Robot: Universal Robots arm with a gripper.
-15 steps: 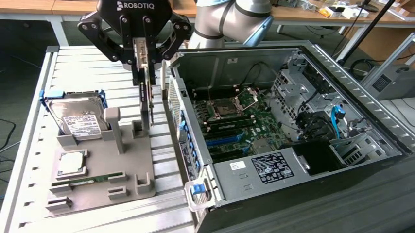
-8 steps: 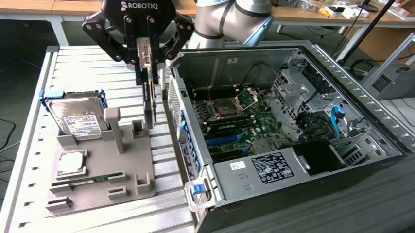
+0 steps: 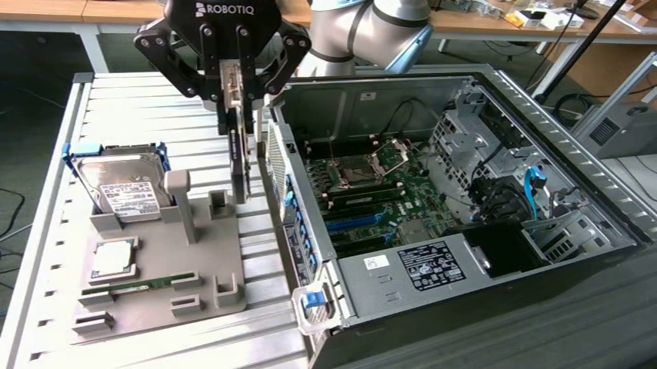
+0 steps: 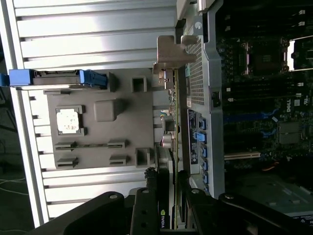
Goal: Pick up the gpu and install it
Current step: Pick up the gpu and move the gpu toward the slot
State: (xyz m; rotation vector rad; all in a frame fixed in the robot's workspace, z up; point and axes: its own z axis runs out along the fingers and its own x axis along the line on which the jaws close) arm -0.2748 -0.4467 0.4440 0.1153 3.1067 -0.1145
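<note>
The gpu is a thin dark card hanging on edge, upright, between the grey fixture and the open computer case. My gripper comes down from above and is shut on the card's upper edge. The card's lower end hangs in the air, well above the fixture and clear of its slots. In the wrist view the gpu runs edge-on away from my gripper, with its silver bracket at the far end, close beside the case's perforated rear wall.
On the fixture lie a hard drive in a blue caddy, a processor chip and a green memory stick. The motherboard lies exposed inside the case. Slatted metal table extends behind the fixture.
</note>
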